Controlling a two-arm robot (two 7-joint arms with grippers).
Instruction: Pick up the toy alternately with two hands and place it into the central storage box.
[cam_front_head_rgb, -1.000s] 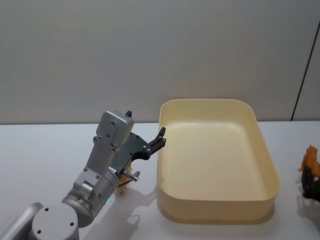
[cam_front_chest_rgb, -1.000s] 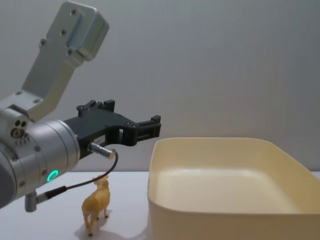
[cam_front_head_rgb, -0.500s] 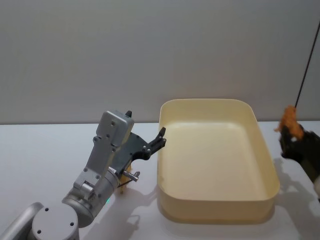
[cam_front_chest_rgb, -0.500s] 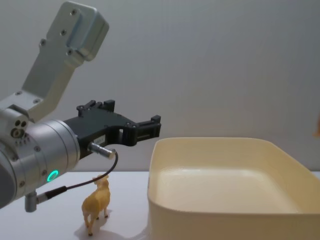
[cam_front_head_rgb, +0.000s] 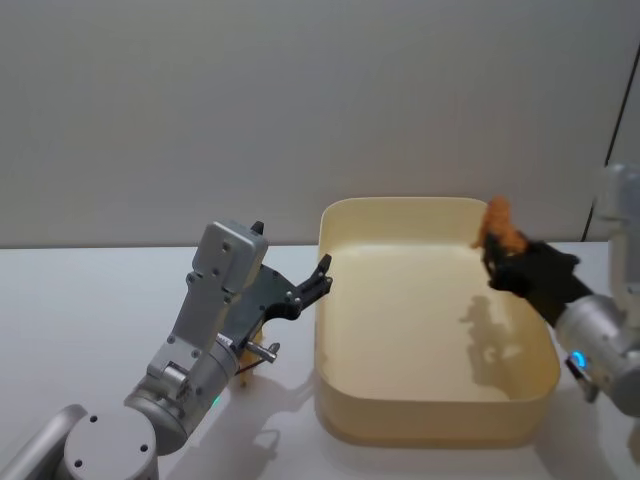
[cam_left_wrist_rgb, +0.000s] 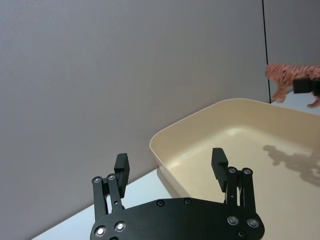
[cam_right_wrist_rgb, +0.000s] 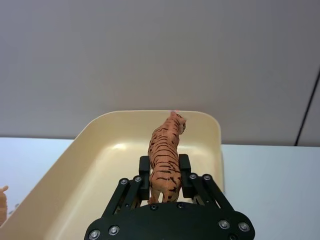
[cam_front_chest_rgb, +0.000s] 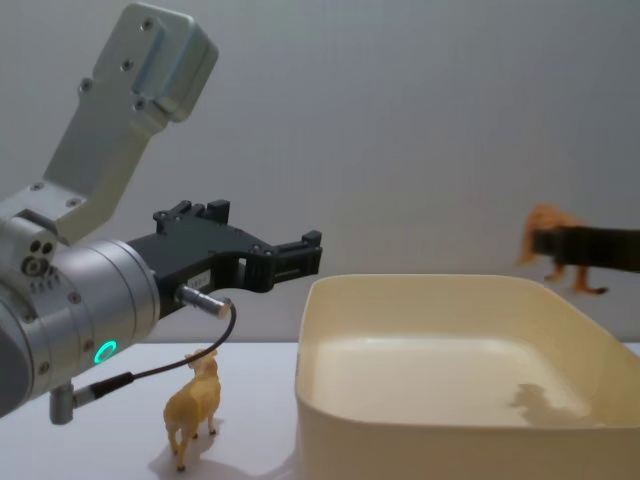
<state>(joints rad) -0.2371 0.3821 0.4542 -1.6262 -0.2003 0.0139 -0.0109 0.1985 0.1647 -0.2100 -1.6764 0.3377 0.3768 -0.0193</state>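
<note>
Silver-grey left arm (cam_front_chest_rgb: 75, 290) — green ring light (cam_front_chest_rgb: 104, 351), black cable (cam_front_chest_rgb: 160, 369) — ends in a black, screw-studded pincer (cam_left_wrist_rgb: 170, 160).

White table (cam_front_head_rgb: 80, 300), cream storage box (cam_front_head_rgb: 430, 420) resting on it – yellow toy animal (cam_front_chest_rgb: 195, 408) standing just beside

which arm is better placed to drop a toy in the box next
Right. The right tool is shut on the tiger toy, held above the storage box near its right wall. The left tool is open and empty, outside the left wall.
</note>
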